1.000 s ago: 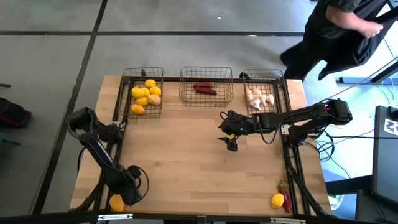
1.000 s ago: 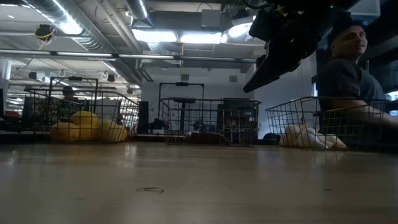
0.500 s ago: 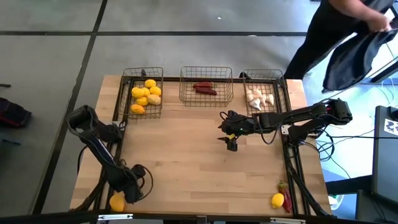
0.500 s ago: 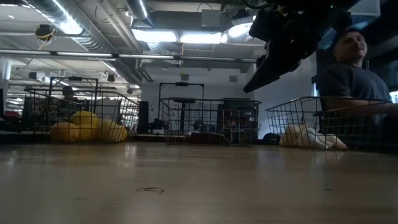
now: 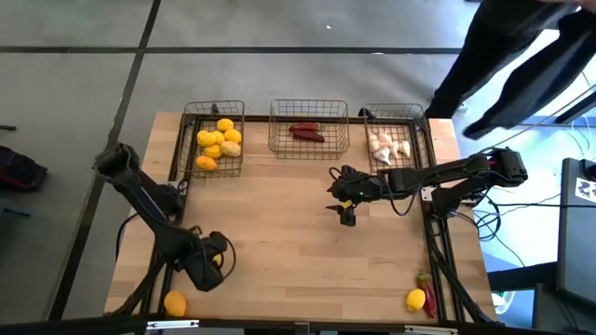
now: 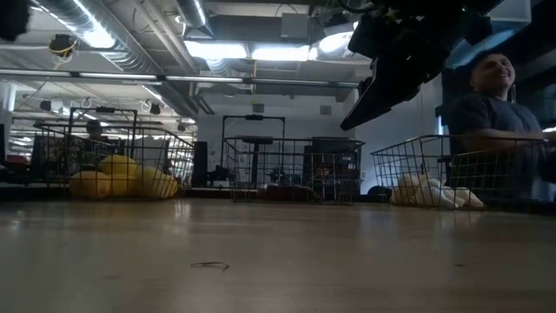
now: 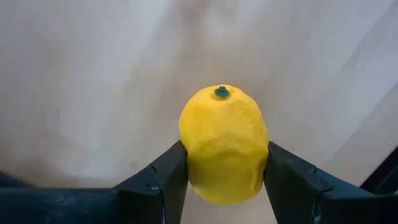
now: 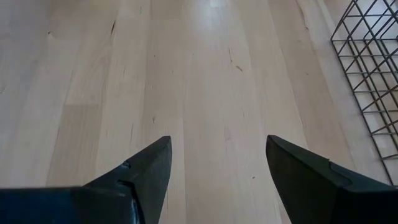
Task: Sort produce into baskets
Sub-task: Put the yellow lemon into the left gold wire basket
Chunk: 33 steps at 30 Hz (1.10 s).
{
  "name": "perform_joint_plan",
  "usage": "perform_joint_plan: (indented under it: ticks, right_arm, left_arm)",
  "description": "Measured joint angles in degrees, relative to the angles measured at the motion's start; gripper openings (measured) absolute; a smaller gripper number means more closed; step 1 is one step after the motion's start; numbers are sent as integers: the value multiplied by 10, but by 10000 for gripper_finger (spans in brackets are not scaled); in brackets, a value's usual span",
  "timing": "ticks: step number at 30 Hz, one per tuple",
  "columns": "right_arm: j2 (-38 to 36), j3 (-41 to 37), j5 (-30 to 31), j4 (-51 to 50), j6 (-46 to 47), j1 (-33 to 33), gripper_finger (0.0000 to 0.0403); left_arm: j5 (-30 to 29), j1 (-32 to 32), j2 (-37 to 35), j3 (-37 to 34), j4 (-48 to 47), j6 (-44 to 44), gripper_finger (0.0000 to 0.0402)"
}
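While the left gripper [image 7: 227,180] is pinching a lemon [image 7: 224,144] between its two dark fingers [image 7: 158,180], the fruit is sitting squarely in the grip with its small green stem nub facing away from the wrist. From above, that gripper [image 5: 207,265] is hanging over the near left part of the wooden table [image 5: 298,261], with a second lemon [image 5: 175,302] lying loose on the boards just beside it, toward the near edge.

Across the table, the right gripper [image 5: 346,216] is hovering with its fingers spread wide and holding nothing, a little in front of the middle basket [image 5: 308,126]. That basket is holding red chili peppers [image 5: 306,132]; the left basket [image 5: 213,140] beside it is holding lemons [image 5: 217,143], and the right basket [image 5: 395,138] is holding garlic bulbs [image 5: 389,145]. Another lemon [image 5: 415,300] and a chili pepper [image 5: 427,296] are lying at the table's near right corner.

Beyond the right basket, a person [image 6: 497,113] in dark clothing is standing in a room with bright ceiling lights.
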Motion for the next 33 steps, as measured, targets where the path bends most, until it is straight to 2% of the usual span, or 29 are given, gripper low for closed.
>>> perform_joint_plan:
  ticks: [7,15,28,33]
  right_arm:
    - [0,0,0,0,2,0,256]
    - [0,0,0,0,13,0,256]
    - [0,0,0,0,16,0,256]
    - [0,0,0,3,16,0,256]
  left_arm:
    - [-100,43,-53,0,0,51,175]
    - [-241,110,-115,1,0,119,175]
    - [-391,230,-177,1,0,218,175]
    - [-419,288,-204,1,0,253,175]
